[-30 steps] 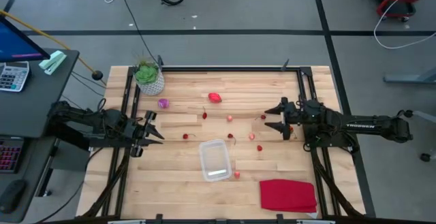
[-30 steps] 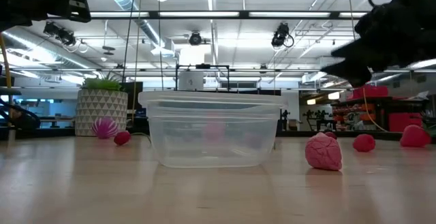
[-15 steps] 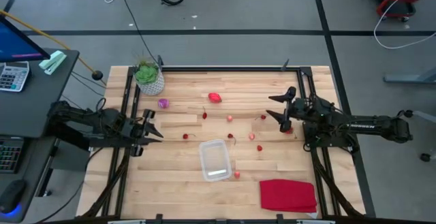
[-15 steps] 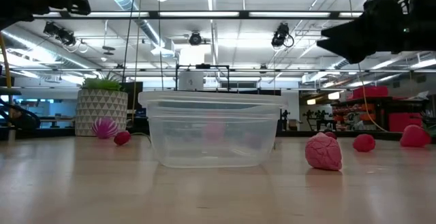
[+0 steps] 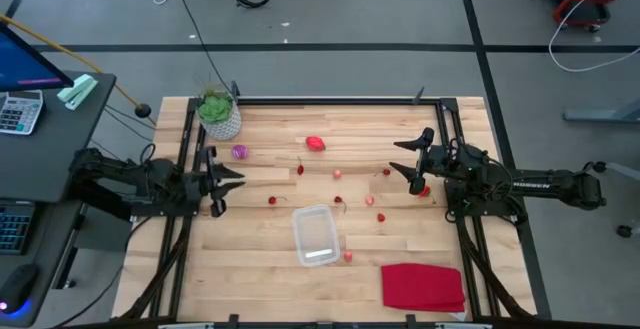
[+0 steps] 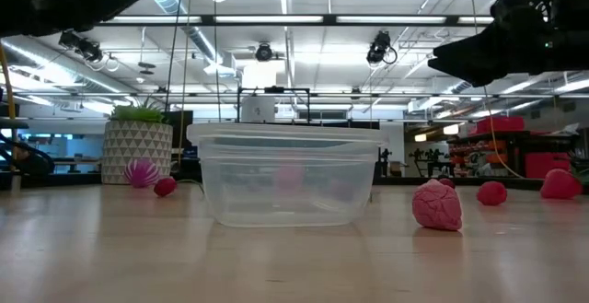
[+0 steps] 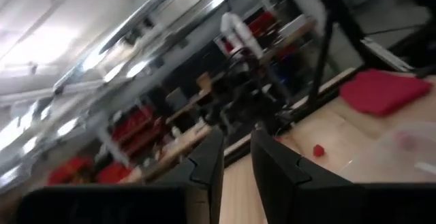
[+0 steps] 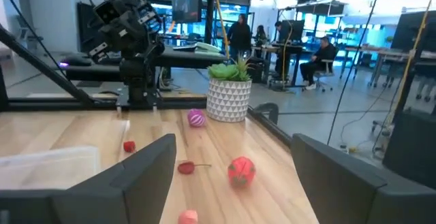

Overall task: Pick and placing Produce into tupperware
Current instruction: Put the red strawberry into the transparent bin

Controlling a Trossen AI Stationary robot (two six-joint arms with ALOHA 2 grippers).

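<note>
Tupperware (image 5: 315, 235) near surface (image 5: 260, 279) centre, toward front edge. Cloth (image 5: 423, 286) right of it, at front right corner. Potted plant (image 5: 219, 114) at back left corner. Produce pieces (image 5: 339, 174) scattered behind tupperware, one (image 5: 348, 256) just beside its right front corner. Left end effector (image 5: 222, 179) over left edge, right end effector (image 5: 408, 159) over right side.

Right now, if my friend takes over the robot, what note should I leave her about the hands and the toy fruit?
Left hand: near the table's left edge, fingers nearly together, holding nothing.
Right hand: wide open and empty, raised above the table's right side.
Tupperware: at the table's front middle, looks empty.
Produce: all on the wood. Purple piece by the plant pot, larger red piece at the back, tiny red ones scattered mid-table.
Done: nothing placed.
Left: every piece.
</note>
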